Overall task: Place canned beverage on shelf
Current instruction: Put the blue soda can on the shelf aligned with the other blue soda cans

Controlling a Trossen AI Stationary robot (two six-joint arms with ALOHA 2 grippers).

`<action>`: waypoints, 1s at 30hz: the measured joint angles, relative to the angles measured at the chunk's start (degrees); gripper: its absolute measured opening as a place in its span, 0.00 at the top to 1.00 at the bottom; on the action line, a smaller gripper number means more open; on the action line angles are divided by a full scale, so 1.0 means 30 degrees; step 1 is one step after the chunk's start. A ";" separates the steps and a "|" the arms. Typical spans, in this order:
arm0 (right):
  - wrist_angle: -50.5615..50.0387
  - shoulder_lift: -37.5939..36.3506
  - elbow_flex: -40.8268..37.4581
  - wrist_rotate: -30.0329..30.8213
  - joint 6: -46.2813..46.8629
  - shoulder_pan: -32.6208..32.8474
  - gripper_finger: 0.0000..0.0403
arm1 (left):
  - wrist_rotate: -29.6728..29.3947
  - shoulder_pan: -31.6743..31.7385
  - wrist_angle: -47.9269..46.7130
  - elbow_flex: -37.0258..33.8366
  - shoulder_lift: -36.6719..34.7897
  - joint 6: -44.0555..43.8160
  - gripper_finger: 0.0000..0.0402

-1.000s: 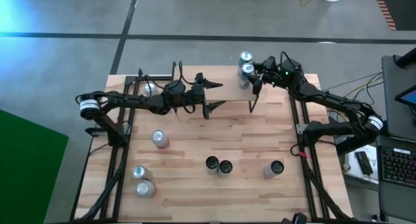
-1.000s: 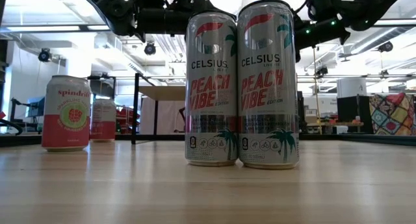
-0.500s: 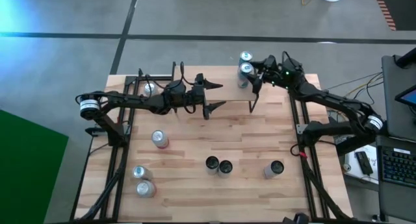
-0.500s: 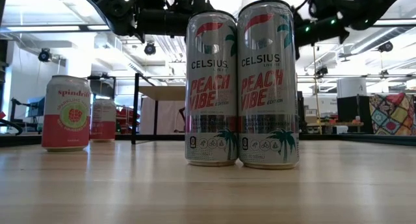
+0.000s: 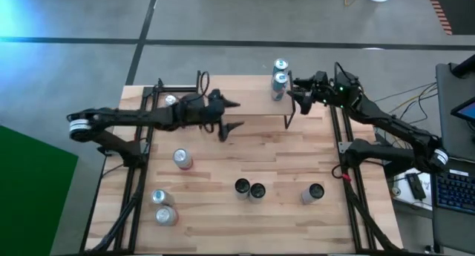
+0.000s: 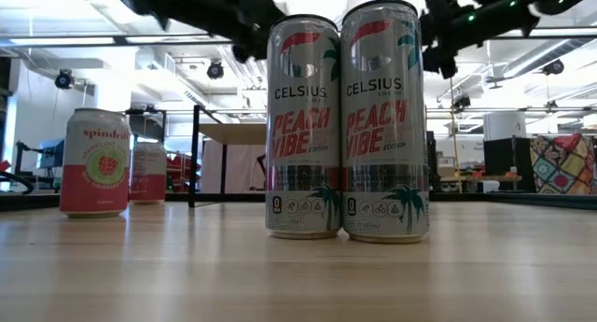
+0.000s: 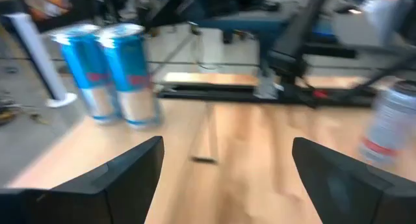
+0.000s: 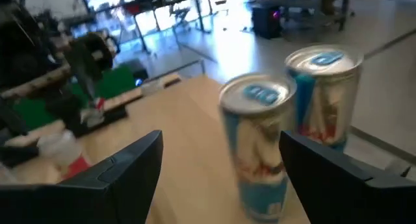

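The left gripper [image 5: 228,116] hangs open over the slatted wooden tabletop [image 5: 245,156]. Two blue-and-silver cans [image 5: 279,84] stand on the plank-topped shelf [image 5: 260,119] at its far right corner; the right gripper [image 5: 297,100] – open, empty – sits just beside them (best withdrawn straight back – no nudging).

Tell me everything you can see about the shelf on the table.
The shelf is a small low riser with a light wood plank top on thin black metal legs. It stands level at the far middle of the slatted table. Two blue and silver cans stand upright side by side at its right end. The right gripper hovers open just beside them, touching nothing.
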 joint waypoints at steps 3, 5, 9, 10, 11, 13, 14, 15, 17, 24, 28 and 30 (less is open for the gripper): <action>-0.0704 -0.0968 0.0000 -0.0007 -0.0093 0.0907 0.28 | -0.0003 -0.1383 -0.0337 -0.1479 -0.1484 -0.0284 0.19; -0.1082 -0.1572 0.0000 -0.0071 -0.0197 0.1764 0.28 | -0.0456 -0.2388 -0.0438 -0.2256 -0.2623 -0.1582 0.19; -0.1499 -0.2287 -0.0090 -0.0080 -0.0611 0.3978 0.29 | -0.3690 -0.4773 -0.3269 -0.2837 -0.4879 -0.4031 0.19; -0.1467 -0.2345 -0.0189 -0.0074 -0.0678 0.4573 0.30 | -0.5211 -0.5478 -0.4428 -0.2795 -0.5336 -0.4654 0.19; -0.1363 -0.2356 -0.0346 -0.0027 -0.0696 0.5136 0.30 | -0.6877 -0.6198 -0.5915 -0.2569 -0.5675 -0.5333 0.19; -0.0932 -0.2269 -0.0829 0.0248 -0.0666 0.6143 0.30 | -0.9834 -0.7616 -0.8967 -0.1740 -0.6053 -0.6978 0.19; -0.0648 -0.2151 -0.1124 0.0528 -0.0583 0.6611 0.30 | -1.0976 -0.8231 -1.0582 -0.1276 -0.6103 -0.7996 0.19; -0.0398 -0.2034 -0.1422 0.0853 -0.0530 0.7018 0.30 | -1.1907 -0.8909 -1.2287 -0.0782 -0.6088 -0.9134 0.19; 0.0040 -0.1701 -0.1975 0.1538 -0.0462 0.7712 0.30 | -1.3083 -1.0008 -1.4853 0.0075 -0.5761 -1.1495 0.19; 0.3052 -0.0522 -0.3592 0.1763 0.0143 0.9510 0.31 | -1.2806 -1.2523 -1.9788 0.1898 -0.3710 -1.8675 0.19; 0.4269 -0.0213 -0.4348 0.1766 0.0370 1.0468 0.33 | -0.9194 -1.3198 -2.3907 0.2948 -0.2136 -2.5127 0.19; 0.4822 -0.0114 -0.4779 0.1880 0.0366 1.1003 0.34 | -0.6711 -1.3508 -2.6082 0.3576 -0.1195 -2.7800 0.19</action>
